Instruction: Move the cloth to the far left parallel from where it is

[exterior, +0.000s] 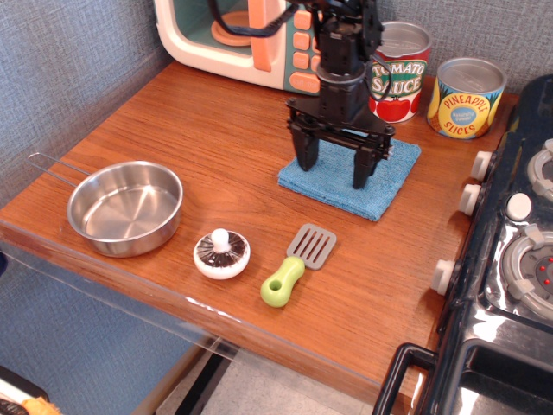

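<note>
The cloth (380,187), a folded blue terry towel, lies flat on the wooden counter (190,130) right of centre, near the stove. My gripper (333,174) is open, its two black fingers pointing down over the cloth's left half, with the tips at or just above the fabric. The arm hides part of the cloth's middle and back edge. I cannot tell whether the fingertips touch the cloth.
A steel pan (125,207) sits at the front left. A mushroom toy (222,253) and a green-handled spatula (296,264) lie in front. A toy microwave (242,39), a tomato sauce can (404,73) and a pineapple can (467,97) stand at the back. A stove (510,259) is on the right.
</note>
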